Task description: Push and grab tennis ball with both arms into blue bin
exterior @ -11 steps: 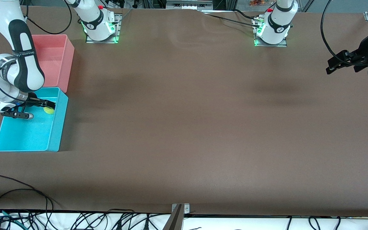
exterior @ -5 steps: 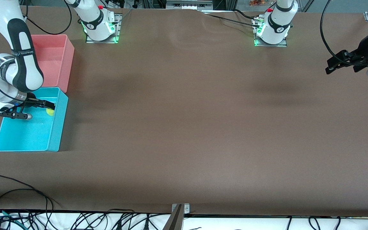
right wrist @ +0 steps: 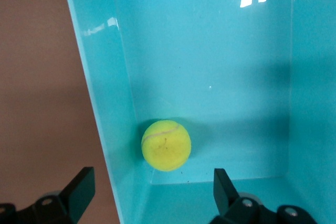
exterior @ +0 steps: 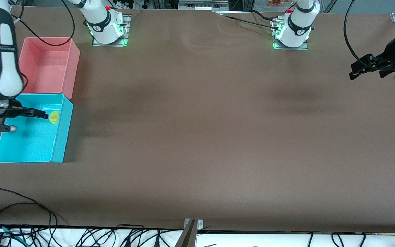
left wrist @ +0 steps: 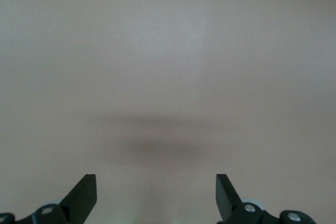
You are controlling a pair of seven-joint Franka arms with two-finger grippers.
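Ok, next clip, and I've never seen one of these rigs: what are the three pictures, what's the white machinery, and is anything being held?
The white machines are two robot arms bolted along one edge of a brown table. The wide picture looks down from a high camera facing them. The other two come from cameras on each arm's wrist, looking past its black fingers.

On the table sit a pink bin and, nearer the front camera, a blue bin. The tennis ball lies in the blue bin against a wall, as the right wrist view also shows.

Nothing is held. The right gripper hangs open over the blue bin, clear of the ball. The left gripper waits open over bare table at its own end.
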